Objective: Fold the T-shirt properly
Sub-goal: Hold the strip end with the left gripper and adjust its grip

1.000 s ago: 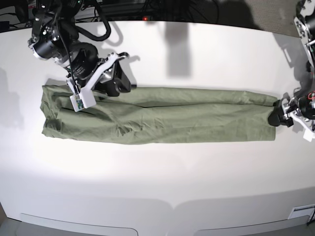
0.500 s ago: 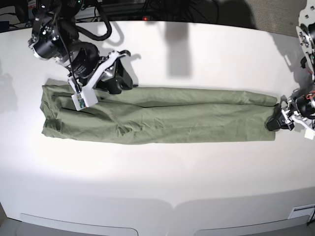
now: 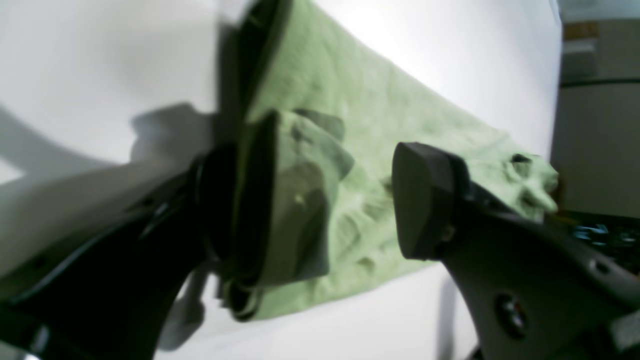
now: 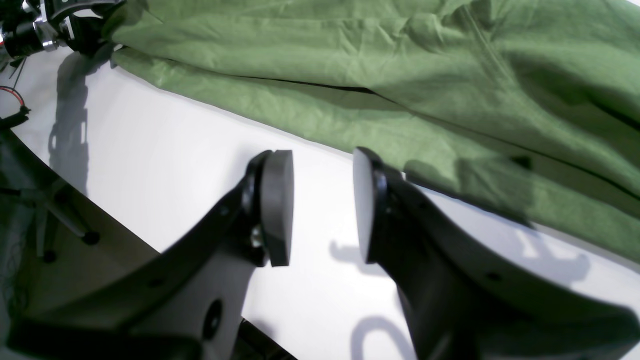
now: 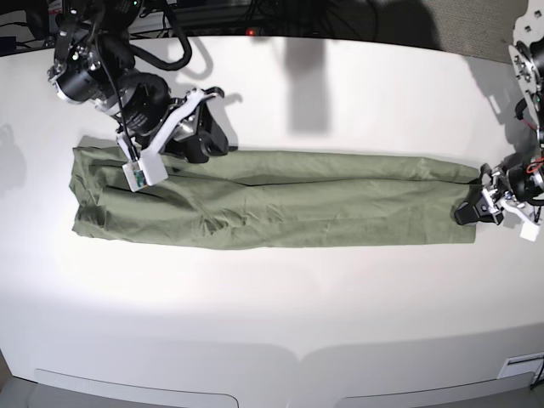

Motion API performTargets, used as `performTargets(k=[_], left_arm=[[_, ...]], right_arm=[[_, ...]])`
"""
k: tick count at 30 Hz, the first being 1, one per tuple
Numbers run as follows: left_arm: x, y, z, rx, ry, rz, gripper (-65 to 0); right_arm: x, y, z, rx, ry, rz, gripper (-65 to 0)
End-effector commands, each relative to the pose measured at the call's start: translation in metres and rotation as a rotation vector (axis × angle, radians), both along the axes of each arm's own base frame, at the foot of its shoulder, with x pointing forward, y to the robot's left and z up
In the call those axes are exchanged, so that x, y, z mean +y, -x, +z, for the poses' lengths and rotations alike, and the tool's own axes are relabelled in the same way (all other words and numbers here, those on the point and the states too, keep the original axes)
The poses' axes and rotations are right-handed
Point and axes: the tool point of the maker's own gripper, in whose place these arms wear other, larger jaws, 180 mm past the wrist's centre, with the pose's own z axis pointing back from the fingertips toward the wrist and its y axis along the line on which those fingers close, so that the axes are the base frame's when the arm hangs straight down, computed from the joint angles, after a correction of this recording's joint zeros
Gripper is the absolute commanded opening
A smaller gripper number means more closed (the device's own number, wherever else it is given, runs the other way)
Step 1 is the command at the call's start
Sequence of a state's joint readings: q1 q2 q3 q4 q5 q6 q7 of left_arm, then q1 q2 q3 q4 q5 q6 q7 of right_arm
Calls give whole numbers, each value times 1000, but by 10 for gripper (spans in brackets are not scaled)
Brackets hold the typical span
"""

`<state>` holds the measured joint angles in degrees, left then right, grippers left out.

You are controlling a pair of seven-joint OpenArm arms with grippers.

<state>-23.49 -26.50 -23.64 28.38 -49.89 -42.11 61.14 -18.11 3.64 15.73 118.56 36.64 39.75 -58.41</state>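
The sage-green T-shirt (image 5: 280, 200) lies folded into a long narrow strip across the white table (image 5: 280, 323). My left gripper (image 5: 473, 210) is at the strip's right end. In the left wrist view (image 3: 325, 200) it is open, with a bunched corner of the T-shirt (image 3: 400, 115) resting against one finger and a gap to the other. My right gripper (image 5: 208, 140) hovers at the strip's upper edge near its left end. In the right wrist view (image 4: 322, 200) it is slightly open and empty, over bare table just beside the T-shirt (image 4: 350, 50).
Cables and dark equipment (image 5: 212, 13) run along the table's far edge. The table's far edge drops to the floor in the right wrist view (image 4: 60, 225). A pale cabinet (image 3: 595, 125) stands beyond the table in the left wrist view.
My left gripper has moved slightly left and down onto the shirt's right end. My right gripper has shifted only a little near the upper edge.
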Motion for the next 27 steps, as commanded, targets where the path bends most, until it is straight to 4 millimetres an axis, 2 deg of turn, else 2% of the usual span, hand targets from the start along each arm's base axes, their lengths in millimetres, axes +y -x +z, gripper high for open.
performTargets(k=[1,7,9,11,14,18,23,25,27], left_arm=[[-8,34,-23,166,-23,-92,-200],[-24,40,-30,167,22,-85,-205],[-28,39,-35,151,28,-57,-249],[-26,36,-37,124,23,-16,-379],[-18,30,-37,83,8,43,-650],[-14,22,-33,42,13,83,-650],[-16,5,-11,-30,39,75,-650],[-24,-3,0,-66,32,39,-650],[-42,-9,10,-93,35,-23,-650]], right_arm=[[4,-5,14,-52,-29,5,-444],[4,-5,14,-53,-29,5,-444],[4,-7,15,-58,-29,5,-444],[4,-9,16,-63,-28,5,-444],[3,-10,17,-68,-28,6,-444],[4,-10,17,-67,-28,6,-444],[4,-10,17,-68,-28,5,-444],[4,-10,17,-69,-28,5,-444],[4,-10,17,-68,-28,5,-444]])
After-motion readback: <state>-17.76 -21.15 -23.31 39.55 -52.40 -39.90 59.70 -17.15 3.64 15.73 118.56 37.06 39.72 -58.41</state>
